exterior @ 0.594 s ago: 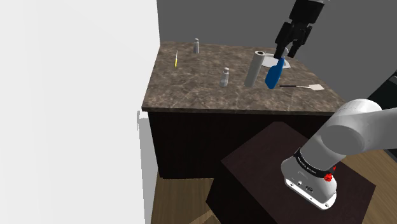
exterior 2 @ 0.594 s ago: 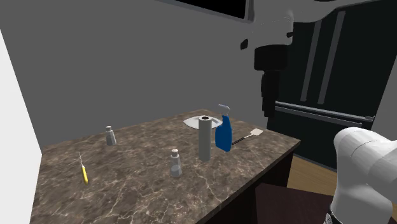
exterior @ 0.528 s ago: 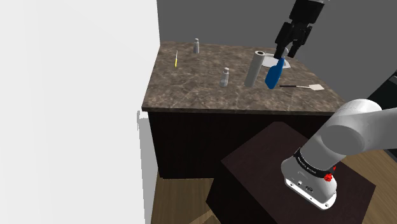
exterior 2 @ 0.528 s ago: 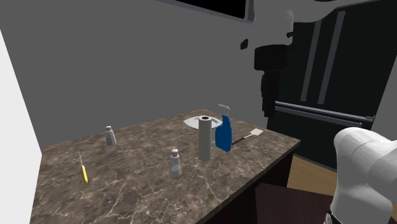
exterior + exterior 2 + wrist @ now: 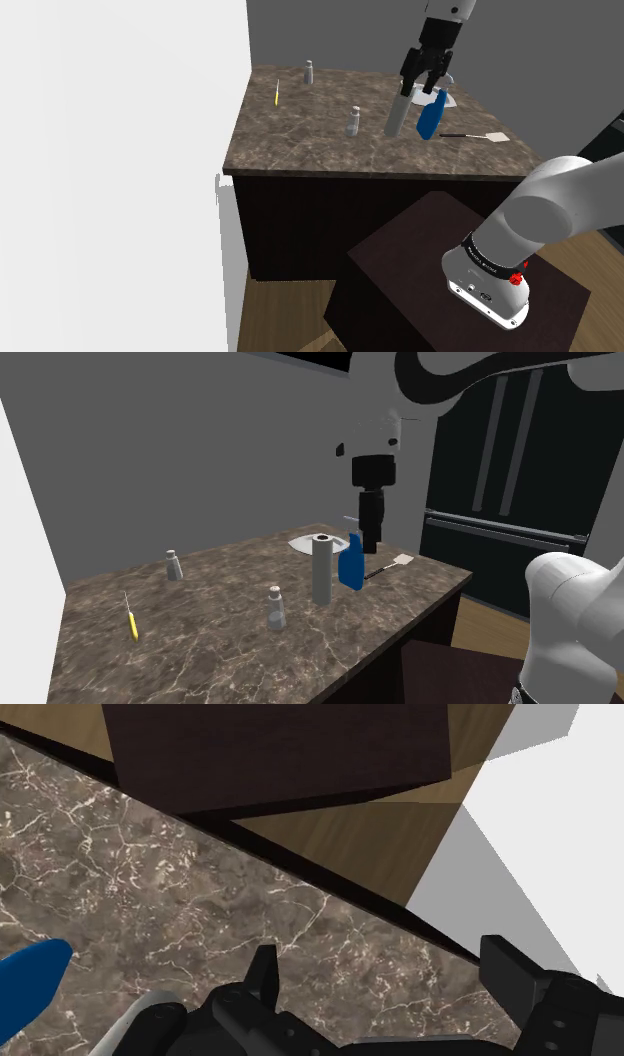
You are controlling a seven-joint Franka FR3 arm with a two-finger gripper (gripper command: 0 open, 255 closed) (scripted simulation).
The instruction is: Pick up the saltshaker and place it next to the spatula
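Saltshakers point(image 5: 352, 122), apparently two; one spatula point(image 5: 492, 136).

The surface point(image 5: 300, 130) is brown marble-like stone with pale veins, smooth and faintly polished. The floor point(image 5: 290, 318) is wood with visible grain. The stand point(image 5: 420, 270) is dark and matt. The spray bottle point(image 5: 430, 118) looks like smooth blue plastic. The fingers point(image 5: 263, 972) are matt black, the arm point(image 5: 560, 200) smooth white with a soft sheen.

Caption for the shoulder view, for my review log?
Open hand hovers near the grey roll and blue spray bottle; the nearer shaker stands apart on the counter.
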